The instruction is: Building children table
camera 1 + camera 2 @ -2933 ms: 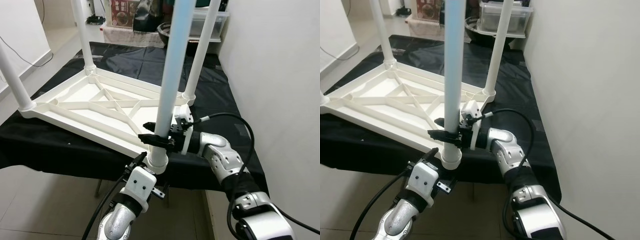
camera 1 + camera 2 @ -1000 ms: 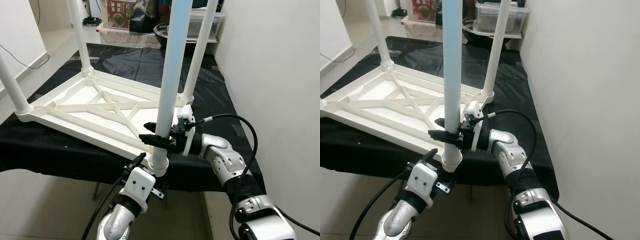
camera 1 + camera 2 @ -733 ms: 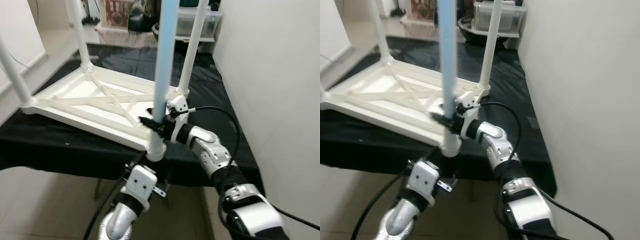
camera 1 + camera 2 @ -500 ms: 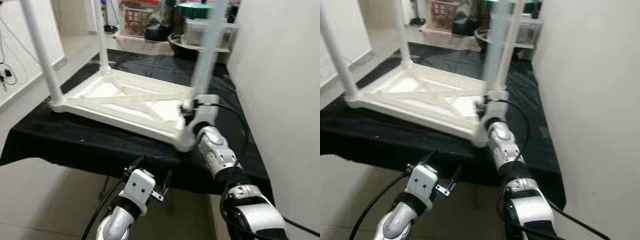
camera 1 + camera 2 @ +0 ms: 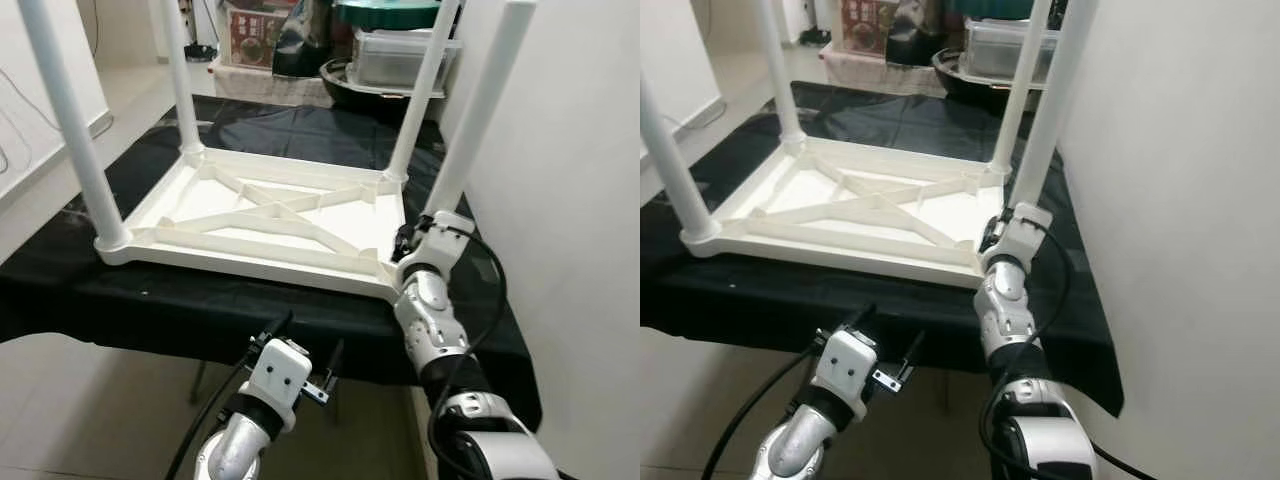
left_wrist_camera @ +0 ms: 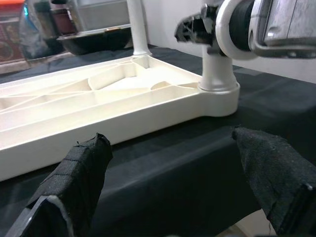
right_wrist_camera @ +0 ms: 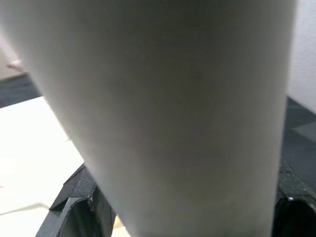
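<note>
Left eye view, nearest you at 6 o'clock: your left gripper (image 5: 300,377) hangs below the table edge, off the work; the left wrist view shows its black fingers (image 6: 79,173) spread wide with nothing between them. Just beyond lies the black cloth-covered table (image 5: 200,305), and on it the white plastic children's table top (image 5: 260,215), upside down, ribbed underside up. At 3 o'clock of that top, your right gripper (image 5: 408,240) is at the foot of the near-right white tubular leg (image 5: 470,120), which leans towards the wall. The right wrist view shows that leg pressed close between the black fingers (image 7: 74,197), so it looks clamped low down. Farther off, three more white legs (image 5: 65,120) stand in their corner sockets. I judge this moulded plastic light and stiff but smooth, so it may slip; hold the tube low, near its socket, where leverage stays small.
</note>
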{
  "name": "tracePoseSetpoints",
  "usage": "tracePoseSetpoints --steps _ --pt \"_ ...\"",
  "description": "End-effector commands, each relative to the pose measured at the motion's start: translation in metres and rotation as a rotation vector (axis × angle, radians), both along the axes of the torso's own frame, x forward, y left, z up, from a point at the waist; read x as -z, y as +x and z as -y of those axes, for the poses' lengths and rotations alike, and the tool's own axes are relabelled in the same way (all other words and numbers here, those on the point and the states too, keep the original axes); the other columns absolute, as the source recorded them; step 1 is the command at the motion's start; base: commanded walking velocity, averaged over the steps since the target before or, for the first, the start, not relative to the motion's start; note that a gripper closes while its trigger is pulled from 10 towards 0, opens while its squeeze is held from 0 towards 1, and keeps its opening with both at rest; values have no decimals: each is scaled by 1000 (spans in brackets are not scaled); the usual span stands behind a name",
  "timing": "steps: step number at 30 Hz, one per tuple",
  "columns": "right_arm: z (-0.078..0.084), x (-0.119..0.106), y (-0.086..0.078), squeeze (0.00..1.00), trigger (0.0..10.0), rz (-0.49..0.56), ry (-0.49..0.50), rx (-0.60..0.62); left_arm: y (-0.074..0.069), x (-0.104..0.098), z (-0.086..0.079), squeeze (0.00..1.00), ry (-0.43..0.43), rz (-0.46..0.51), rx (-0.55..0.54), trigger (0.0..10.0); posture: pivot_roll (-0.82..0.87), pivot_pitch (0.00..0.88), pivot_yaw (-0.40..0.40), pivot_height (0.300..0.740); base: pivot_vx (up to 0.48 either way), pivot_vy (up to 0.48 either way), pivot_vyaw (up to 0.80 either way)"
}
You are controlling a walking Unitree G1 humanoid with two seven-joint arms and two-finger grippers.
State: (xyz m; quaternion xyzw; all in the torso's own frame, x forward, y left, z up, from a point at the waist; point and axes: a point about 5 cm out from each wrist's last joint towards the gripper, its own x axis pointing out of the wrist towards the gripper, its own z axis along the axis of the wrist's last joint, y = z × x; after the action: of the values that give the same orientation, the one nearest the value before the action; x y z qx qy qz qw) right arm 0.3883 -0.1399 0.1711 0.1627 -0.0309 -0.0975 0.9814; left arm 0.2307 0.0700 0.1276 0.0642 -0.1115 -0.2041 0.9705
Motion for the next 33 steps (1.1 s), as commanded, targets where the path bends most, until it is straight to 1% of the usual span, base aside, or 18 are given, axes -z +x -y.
tracePoseSetpoints --steps 1,2,3,5,8,11,13,18,20,22,23,24,25,27,29,30,32,33 --pt "-11 -17 5 420 10000 83 9 -84 -1 3 1 0 7 -12 3 10000 105 73 -89 740 0 0 0" --pt "-13 -22 7 0 10000 114 30 -148 -1 3 1 0 7 -12 3 10000 103 74 -88 740 0 0 0" --pt "-18 -26 7 0 10000 156 21 -278 -1 3 0 0 6 -12 3 10000 98 76 -89 740 0 0 0" --pt "-22 -29 6 0 10000 175 11 -353 -1 3 0 0 6 -12 3 10000 98 76 -89 740 0 0 0" --pt "-31 -22 -7 0 10000 177 -8 -723 0 3 1 0 5 -10 3 10000 102 77 -90 740 0 0 0" --pt "-31 -21 -12 0 10000 178 -2 -835 0 2 1 0 5 -10 3 10000 100 78 -89 740 0 0 0" --pt "-32 -23 -22 0 10000 197 -2 -1049 0 2 1 0 5 -9 3 10000 97 81 -86 740 0 0 0" --pt "-33 -22 -25 0 10000 200 0 -1120 0 2 1 0 5 -9 3 10000 98 80 -85 740 0 0 0" --pt "-39 -18 -37 0 10000 206 -31 -1332 0 2 1 0 4 -8 3 10000 106 84 -91 740 0 0 0" --pt "-39 -18 -37 0 10000 206 -31 -1332 0 2 1 0 4 -8 3 10000 106 84 -91 740 0 0 0" --pt "-44 -16 -42 0 3647 205 -48 -1418 0 2 1 0 4 -8 2 10000 105 84 -92 740 0 0 0" --pt "-44 -16 -42 0 3647 205 -48 -1418 0 2 1 0 4 -8 2 10000 105 84 -92 740 0 0 0" --pt "-51 -12 -46 0 0 190 -80 -1482 0 2 1 0 4 -8 0 10000 106 85 -92 740 0 0 0" --pt "-54 -9 -45 0 0 171 -104 -1469 0 2 1 0 4 -8 1 10000 106 86 -90 740 0 0 0" --pt "-56 -3 -36 0 0 128 -160 -1345 0 2 0 0 5 -9 2 10000 107 86 -90 740 0 0 0" --pt "-56 -3 -36 0 0 128 -160 -1345 0 2 0 0 5 -9 2 10000 107 86 -90 740 0 0 0" --pt "-53 -5 -25 0 0 127 -163 -1194 0 2 0 0 4 -10 2 10000 108 87 -90 740 0 0 0" --pt "-46 -8 -15 0 0 112 -150 -1031 0 2 0 0 4 -10 1 10000 107 88 -90 740 0 0 0"
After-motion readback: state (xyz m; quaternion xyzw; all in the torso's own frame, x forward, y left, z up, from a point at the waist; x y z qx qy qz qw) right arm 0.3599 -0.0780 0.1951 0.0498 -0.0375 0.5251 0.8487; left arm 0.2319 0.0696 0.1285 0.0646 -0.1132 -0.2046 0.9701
